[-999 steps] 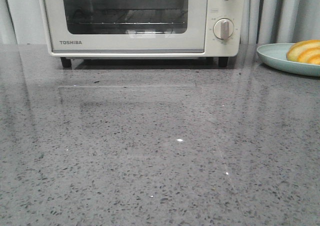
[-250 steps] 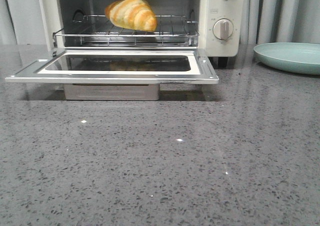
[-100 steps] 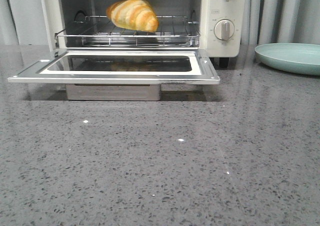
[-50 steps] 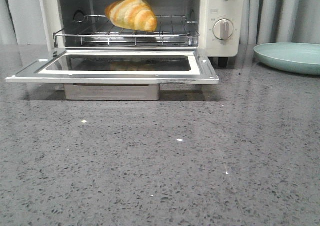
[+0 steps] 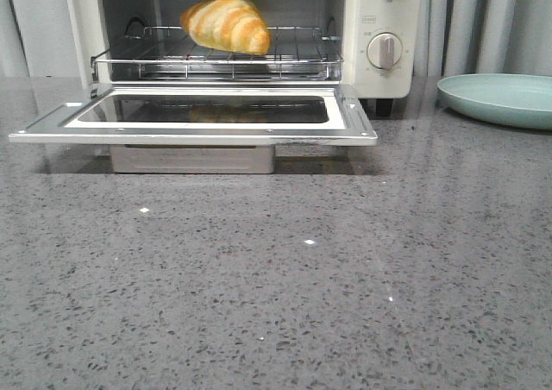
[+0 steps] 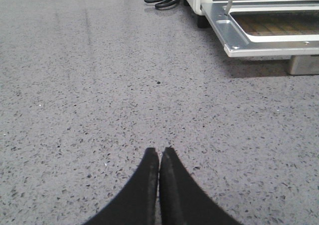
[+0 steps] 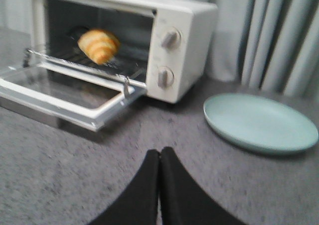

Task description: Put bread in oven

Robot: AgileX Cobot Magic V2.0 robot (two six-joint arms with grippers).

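the left gripper point(image 6: 159, 158) has its 2 black fingers pressed together tip to tip, nothing between them, held low over the speckled grey counter point(image 6: 99, 85) and pointing along it. the oven point(image 6: 259, 16) lies ahead of it and off to one side, well apart, with only the corner of the dropped door point(image 6: 239, 36) and a foot showing in the left wrist view. a coil of black cable point(image 6: 163, 0) lies on the counter beside the oven.

the right gripper point(image 7: 159, 158) is likewise closed, fingers touching along their length and holding nothing. it sits above the counter, well short of the oven, aimed at the gap between the oven's knob side and the pale green plate point(image 7: 261, 123). that view is a little blurred.

neither arm shows in the front view. there the oven point(image 5: 379, 28) stands with its door point(image 5: 194, 122) folded down flat, and the bread point(image 5: 226, 24) rests on the wire rack point(image 5: 216, 58) inside, toward the middle. 2 round knobs point(image 5: 385, 50) sit on the oven's right panel. the plate point(image 5: 500, 98) stands to the right of the oven, apart from it.
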